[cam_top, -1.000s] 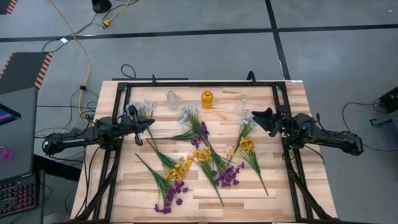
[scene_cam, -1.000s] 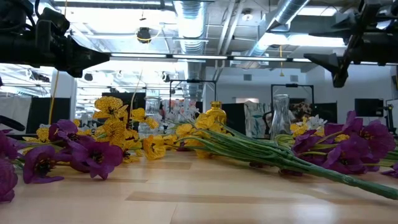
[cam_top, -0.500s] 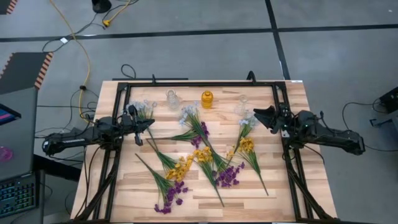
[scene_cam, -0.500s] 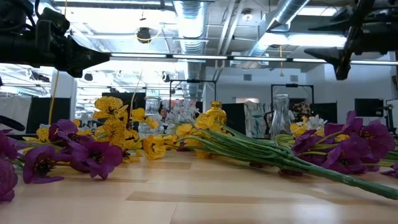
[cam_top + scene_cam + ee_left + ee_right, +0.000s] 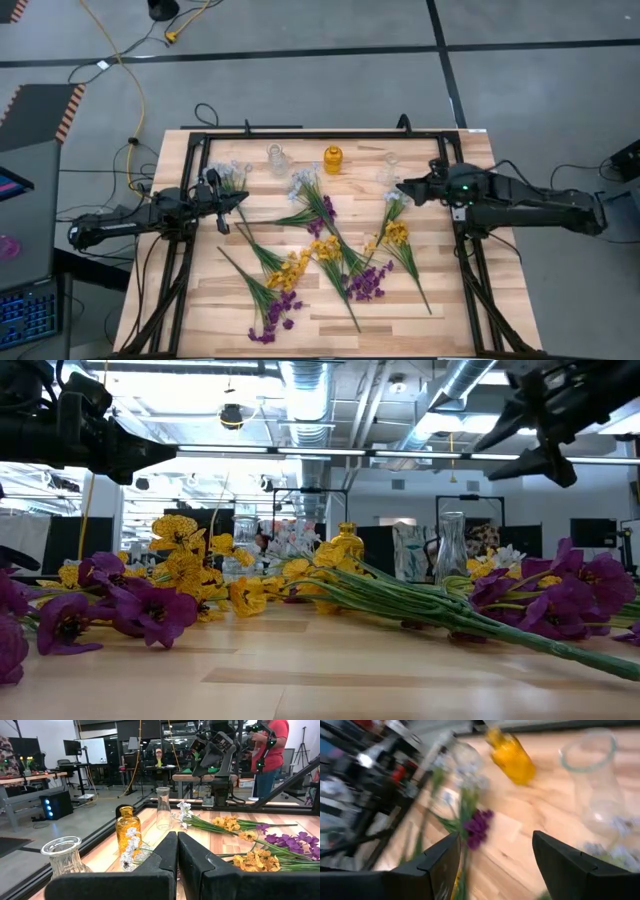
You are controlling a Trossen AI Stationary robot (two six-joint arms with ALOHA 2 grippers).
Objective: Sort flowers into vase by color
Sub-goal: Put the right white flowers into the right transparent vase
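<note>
Flower sprigs lie on their sides across the table: pale bluish-white ones point(image 5: 395, 200) point(image 5: 305, 182) point(image 5: 232, 178), yellow ones point(image 5: 395, 232) point(image 5: 290, 270), purple ones point(image 5: 370, 280) point(image 5: 275, 315). Along the far side stand an amber vase point(image 5: 333, 158) and clear vases point(image 5: 277, 158) point(image 5: 390, 168). My right gripper point(image 5: 405, 187) point(image 5: 495, 836) is open and hangs above the pale sprig at the table's right; below it I see the amber vase point(image 5: 512, 755), a clear vase point(image 5: 592, 785) and a purple blossom point(image 5: 477, 827). My left gripper point(image 5: 225, 205) point(image 5: 177, 850) is shut near the left pale sprig point(image 5: 131, 850).
A black frame point(image 5: 320, 134) runs round the table's far and side edges. In the left wrist view a clear vase point(image 5: 62, 857) stands close by, and a person in a red shirt point(image 5: 272, 750) stands beyond the table. Bare wood lies along the near edge point(image 5: 330, 340).
My right gripper has moved a little toward the table's left, out over the pale sprig by the right clear vase, and its wrist has turned. The left arm and the flowers have kept still.
</note>
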